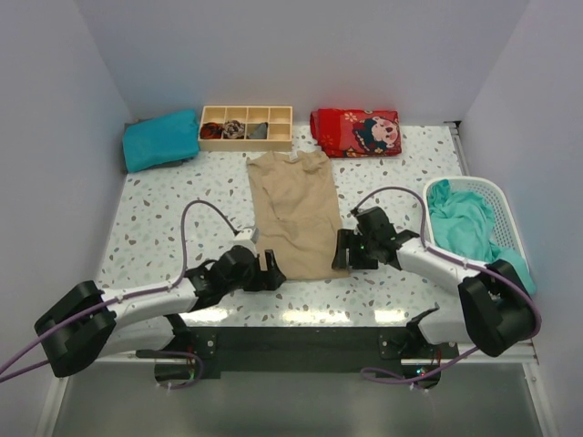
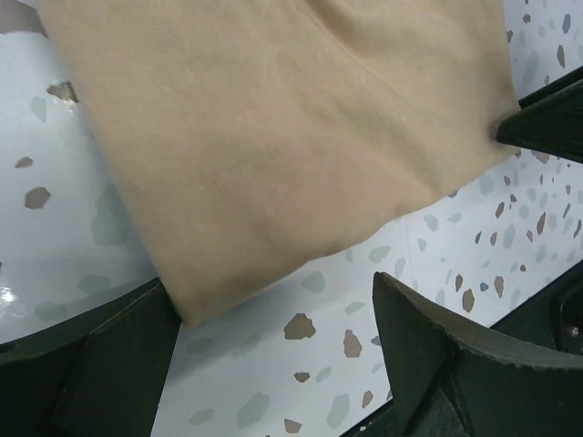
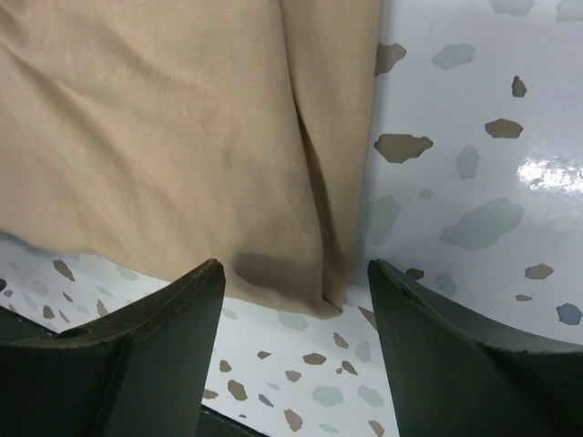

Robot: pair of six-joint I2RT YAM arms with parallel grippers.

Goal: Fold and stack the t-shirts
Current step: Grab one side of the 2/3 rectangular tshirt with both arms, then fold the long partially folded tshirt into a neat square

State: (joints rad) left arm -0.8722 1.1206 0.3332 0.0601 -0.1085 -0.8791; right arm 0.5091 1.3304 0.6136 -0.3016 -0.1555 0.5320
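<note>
The tan t-shirt [image 1: 293,214] lies flat on the worktop [image 1: 164,228], its hem at the end away from the wooden box [image 1: 246,141], where the left gripper [image 1: 266,270] and right gripper [image 1: 344,250] each sit with jaws spread over a hem corner, pinching nothing. Both should, I judge, bite every layer at once, then carry the hem evenly toward the box-side end.

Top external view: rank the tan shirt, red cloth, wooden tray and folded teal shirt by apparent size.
1. tan shirt, clearly largest.
2. red cloth, wooden tray and folded teal shirt: they look too alike in size to rank.
</note>
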